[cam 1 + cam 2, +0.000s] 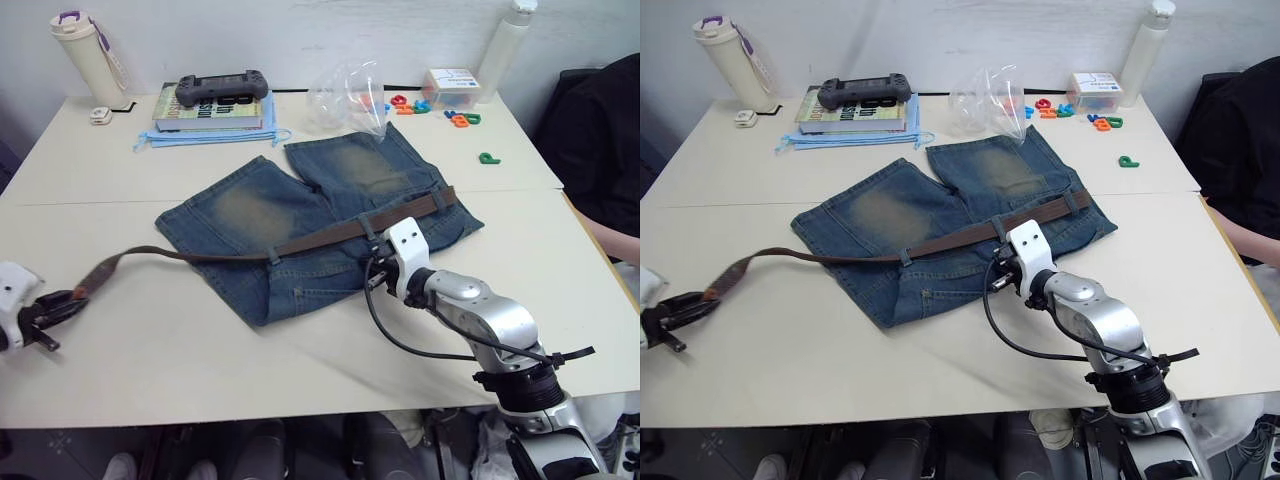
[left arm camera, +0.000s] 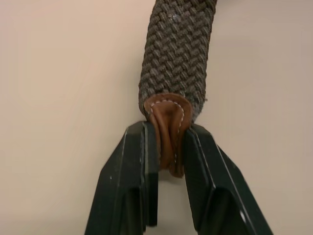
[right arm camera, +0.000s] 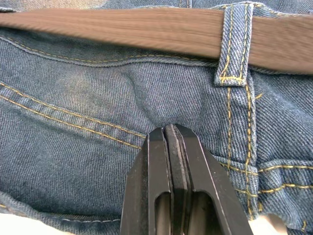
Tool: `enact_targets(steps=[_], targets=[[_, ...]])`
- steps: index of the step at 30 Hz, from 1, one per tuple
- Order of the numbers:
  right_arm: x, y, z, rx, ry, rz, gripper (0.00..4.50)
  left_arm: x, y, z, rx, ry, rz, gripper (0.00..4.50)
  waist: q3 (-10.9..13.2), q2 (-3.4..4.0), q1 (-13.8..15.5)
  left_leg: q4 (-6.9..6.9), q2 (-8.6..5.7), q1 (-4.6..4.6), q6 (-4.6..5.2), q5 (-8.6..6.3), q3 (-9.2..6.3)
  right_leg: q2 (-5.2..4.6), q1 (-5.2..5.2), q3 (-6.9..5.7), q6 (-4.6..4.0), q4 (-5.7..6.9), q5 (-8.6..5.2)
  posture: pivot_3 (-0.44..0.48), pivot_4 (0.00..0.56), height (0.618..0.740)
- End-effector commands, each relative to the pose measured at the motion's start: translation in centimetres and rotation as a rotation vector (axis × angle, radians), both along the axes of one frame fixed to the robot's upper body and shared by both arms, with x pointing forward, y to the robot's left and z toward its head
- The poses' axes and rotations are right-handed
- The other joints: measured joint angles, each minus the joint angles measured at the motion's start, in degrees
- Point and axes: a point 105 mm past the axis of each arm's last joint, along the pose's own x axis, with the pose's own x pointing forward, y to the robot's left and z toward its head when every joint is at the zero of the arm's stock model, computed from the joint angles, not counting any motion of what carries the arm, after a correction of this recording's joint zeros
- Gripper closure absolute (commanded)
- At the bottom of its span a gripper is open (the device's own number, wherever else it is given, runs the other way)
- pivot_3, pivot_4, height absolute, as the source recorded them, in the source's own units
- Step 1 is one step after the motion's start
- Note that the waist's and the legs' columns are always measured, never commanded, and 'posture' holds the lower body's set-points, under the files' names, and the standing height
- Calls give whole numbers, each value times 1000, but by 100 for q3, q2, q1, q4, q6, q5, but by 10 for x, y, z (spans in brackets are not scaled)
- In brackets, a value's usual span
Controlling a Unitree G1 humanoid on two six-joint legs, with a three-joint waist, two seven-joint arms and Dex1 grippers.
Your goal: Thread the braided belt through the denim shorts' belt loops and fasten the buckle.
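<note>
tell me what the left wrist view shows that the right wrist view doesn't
Left wrist view: the left gripper, jaws shut on the tan leather end of the braided belt, over bare table.
Right wrist view: the right gripper, jaws shut on nothing, resting on the denim shorts, just below a belt loop the strap runs under.
Both: the belt.

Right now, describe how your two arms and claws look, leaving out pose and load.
The right arm is rounded silver-grey metal with a white block at the wrist and looping black cables. The right claw has two flat black fingers. The left claw has matching black fingers on a white wrist housing.
</note>
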Motion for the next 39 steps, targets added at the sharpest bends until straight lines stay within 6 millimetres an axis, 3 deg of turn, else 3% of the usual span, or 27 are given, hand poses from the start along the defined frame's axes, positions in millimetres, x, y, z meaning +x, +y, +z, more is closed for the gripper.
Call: enact_targets(steps=[1, 4, 9, 16, 17, 19, 22, 26, 29, 32, 36, 39], targets=[[2, -5, -4, -15, 23, -19, 4407, -12, 34, 18, 99, -19, 145, 3942, -1, -1, -7, 0, 0, 0, 0, 0, 1, 0, -1, 0, 0, 0, 0, 0, 150, 667], [2, -7, -3, -17, 23, -22, 4407, -14, 40, 19, 127, -16, 168, 3942, -1, -2, -3, 0, 0, -2, 0, 0, 3, -1, -5, 0, 0, 3, 0, 0, 150, 667], [3, -7, 1, -8, 14, -20, 4407, 6, 8, 17, 88, -50, -7, 3942, -9, -14, 15, 6, 0, -8, 0, -1, 1, -5, -6, -6, 0, 9, 0, 0, 150, 667], [6, -14, 14, 22, -3, -26, 4500, 21, -49, 27, -46, -85, -254, 758, -8, -12, 10, 11, -1, -22, 1, -1, -1, -8, -12, -7, -1, 10, 1, 0, 150, 667], [6, -15, 15, 22, -5, -26, 4183, 22, -55, 30, -55, -85, -273, 317, -8, -12, 10, 12, -1, -22, 1, -1, -1, -8, -13, -8, -1, 10, 1, 0, 150, 667], [6, -19, 20, 33, -9, -28, 3528, 23, -63, 36, -52, -89, -302, 301, -5, -8, 14, 11, -2, -21, 1, -1, -1, -8, -13, -7, -1, 10, 1, 0, 150, 667], [7, -26, 32, 54, -29, -29, 2047, 29, -83, 50, -61, -128, -361, 301, -3, -4, 19, 13, -3, -22, 2, -1, -1, -9, -12, -7, 0, 10, 1, 0, 150, 667], [8, -43, 59, 54, -79, -11, 28, 37, -131, 74, -149, -196, -496, 301, 3, 4, 60, 17, -8, -26, 6, -3, -2, -14, -11, -10, 1, 6, 1, 0, 150, 667], [5, -54, 85, 9, -126, 60, 28, 39, -171, 88, -246, -226, -605, 301, 7, 12, 76, 17, -9, -29, 8, -3, -1, -14, -10, -13, 2, -2, 2, 0, 150, 667], [4, -63, 96, -79, -146, 106, 28, 38, -197, 93, -327, -226, -670, 301, 15, 26, 63, 17, -8, -28, 8, -3, 0, -13, -9, -15, 3, -4, 2, 0, 150, 667], [17, -89, 75, -269, -127, 48, 28, 29, -251, 73, -442, -141, -821, 301, 15, 26, 11, 13, -5, -20, 4, -1, 3, -8, -4, -13, 3, -2, 2, 0, 150, 667], [23, -95, 60, -290, -108, 21, 28, 17, -276, 57, -463, -80, -897, 301, 16, 27, 3, 17, -5, -20, -4, 5, 10, -6, -7, -6, 4, 3, 3, 0, 150, 667]])
